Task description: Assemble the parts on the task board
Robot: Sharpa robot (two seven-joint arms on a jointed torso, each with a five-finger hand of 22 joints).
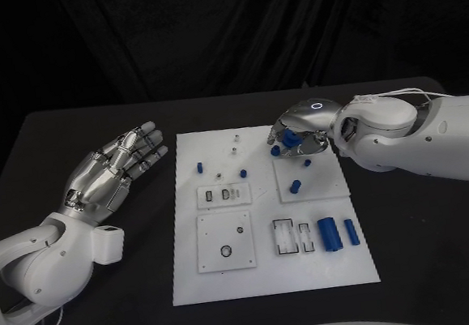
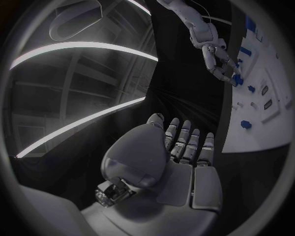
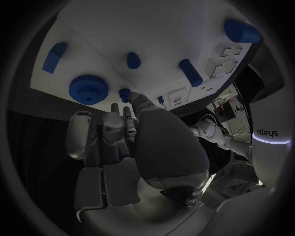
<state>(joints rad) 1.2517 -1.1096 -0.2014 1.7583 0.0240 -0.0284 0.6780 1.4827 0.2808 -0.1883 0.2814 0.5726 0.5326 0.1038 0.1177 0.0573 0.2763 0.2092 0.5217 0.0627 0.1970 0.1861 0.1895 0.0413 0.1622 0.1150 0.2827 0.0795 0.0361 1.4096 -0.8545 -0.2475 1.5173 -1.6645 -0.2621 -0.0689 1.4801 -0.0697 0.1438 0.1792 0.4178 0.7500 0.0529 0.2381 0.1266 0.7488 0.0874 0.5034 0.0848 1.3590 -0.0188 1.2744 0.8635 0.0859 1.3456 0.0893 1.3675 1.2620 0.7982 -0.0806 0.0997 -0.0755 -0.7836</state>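
The white task board (image 1: 274,275) lies mid-table with blue parts on it. My right hand (image 1: 301,132) hovers over its back right corner, fingers curled down. In the right wrist view its thumb and a fingertip (image 3: 127,114) are still part open at a small blue gear on the board, right beside a larger blue gear (image 3: 88,89). Pegs and a large blue cylinder (image 1: 329,233) lie apart on the board. My left hand (image 1: 116,173) is held flat and open above the black table, left of the board, holding nothing.
A slim blue cylinder (image 1: 351,232) lies by the large one near the board's front right. White recessed blocks (image 1: 220,195) (image 1: 226,242) sit on the board's left half. Black table (image 1: 66,137) surrounds the board, and a dark curtain hangs behind.
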